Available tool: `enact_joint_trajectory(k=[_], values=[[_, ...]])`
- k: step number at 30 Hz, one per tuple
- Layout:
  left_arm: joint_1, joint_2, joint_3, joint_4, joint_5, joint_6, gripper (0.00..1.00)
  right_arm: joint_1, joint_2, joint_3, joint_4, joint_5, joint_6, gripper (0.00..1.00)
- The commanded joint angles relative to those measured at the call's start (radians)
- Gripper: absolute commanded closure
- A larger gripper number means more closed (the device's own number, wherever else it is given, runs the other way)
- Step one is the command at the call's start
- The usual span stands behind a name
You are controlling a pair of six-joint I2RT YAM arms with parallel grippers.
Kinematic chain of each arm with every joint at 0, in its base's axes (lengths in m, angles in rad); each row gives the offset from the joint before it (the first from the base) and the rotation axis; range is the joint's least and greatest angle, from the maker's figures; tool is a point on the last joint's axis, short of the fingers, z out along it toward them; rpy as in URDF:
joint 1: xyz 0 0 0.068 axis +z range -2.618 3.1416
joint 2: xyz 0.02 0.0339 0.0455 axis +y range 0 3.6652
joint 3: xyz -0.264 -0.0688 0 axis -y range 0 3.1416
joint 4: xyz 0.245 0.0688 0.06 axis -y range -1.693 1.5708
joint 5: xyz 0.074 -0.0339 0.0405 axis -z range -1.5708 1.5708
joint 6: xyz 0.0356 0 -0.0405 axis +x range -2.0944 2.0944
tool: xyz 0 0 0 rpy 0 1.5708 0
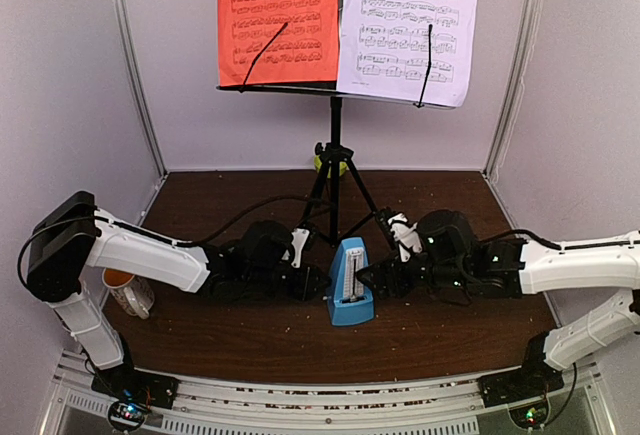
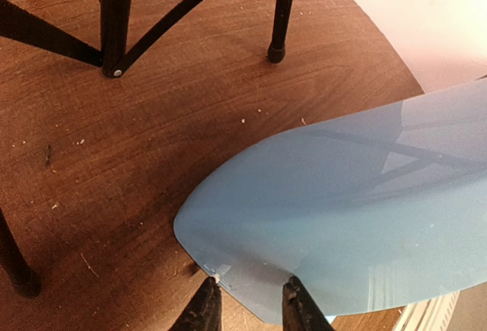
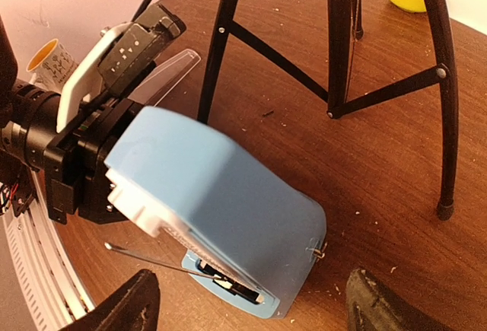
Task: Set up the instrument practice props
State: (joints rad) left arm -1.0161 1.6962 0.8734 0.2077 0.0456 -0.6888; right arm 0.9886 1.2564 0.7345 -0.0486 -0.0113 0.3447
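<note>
Two sheets sit up on the black music stand (image 1: pixel 336 125) at the back: the red sheet (image 1: pixel 275 15) on the 9 o'clock side and the white sheet (image 1: pixel 410 25) on the 3 o'clock side. Each is printed with staves and has a thin black wire arm across its lower part. The metronome (image 1: pixel 350 295) stands on the brown table (image 1: pixel 250 340) about mid-table, straight toward 6 o'clock from the stand's tripod feet. It's a small glossy light-blue pyramid with rounded edges, a white front face and a thin metal pendulum rod showing in front. The left gripper (image 1: pixel 318 283) comes in from its 9 o'clock. Its jaws are set narrow, and in the left wrist view both black fingertips (image 2: pixel 207 307) are apart at the lower edge of the blue body. The right gripper (image 3: pixel 255 300) is at 3 o'clock with its jaws spread wide beside the metronome's upper part, holding nothing. A patterned mug (image 1: pixel 130 293) sits way out at 9 o'clock, and a small yellowish-green bowl (image 1: pixel 322 163) is at 12 o'clock behind the tripod.
</note>
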Motion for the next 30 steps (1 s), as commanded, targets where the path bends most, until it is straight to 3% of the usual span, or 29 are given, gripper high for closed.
enact_joint_trajectory(k=[1,5,16,23,30], values=[[0.005,0.010,0.024,0.019,0.011,0.003,0.70,0.006,0.011,0.038,0.010,-0.001,0.009,0.13],[0.005,0.010,0.024,0.020,0.011,0.002,0.70,0.011,0.015,0.050,0.015,0.001,0.011,0.08],[0.005,0.003,0.023,0.015,-0.001,-0.008,0.70,-0.016,-0.017,0.054,-0.086,0.154,0.033,0.10],[0.025,-0.055,-0.030,0.024,-0.040,-0.026,0.70,-0.153,-0.120,-0.043,-0.148,0.168,0.019,0.10],[0.137,-0.216,-0.128,-0.006,-0.060,-0.014,0.70,-0.304,-0.217,-0.055,-0.220,0.124,-0.032,0.09]])
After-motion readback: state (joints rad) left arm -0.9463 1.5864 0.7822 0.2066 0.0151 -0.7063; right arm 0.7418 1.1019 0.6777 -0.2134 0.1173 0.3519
